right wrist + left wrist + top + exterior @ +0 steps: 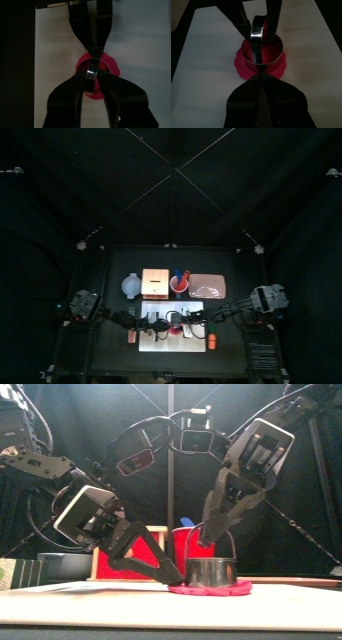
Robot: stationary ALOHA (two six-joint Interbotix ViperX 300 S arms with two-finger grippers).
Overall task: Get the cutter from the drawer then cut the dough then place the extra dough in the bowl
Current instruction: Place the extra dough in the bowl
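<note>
A round metal cutter (211, 571) stands upright on a flat pink dough disc (211, 590) on the white cutting board (151, 340). My right gripper (211, 536) comes down from above and is shut on the cutter's wire handle; in the right wrist view its jaws meet over the cutter (90, 73), with dough (111, 65) showing around them. My left gripper (171, 577) is low at the dough's left edge. In the left wrist view its jaws are shut, tips at the rim of the dough (243, 67) just before the cutter (268, 52).
Behind the board stand the wooden box with red drawer front (162, 282), a blue-grey bowl (131, 283), a red cup with toy knives (181, 280) and a pink tray (209, 283). Both arms crowd over the board's middle.
</note>
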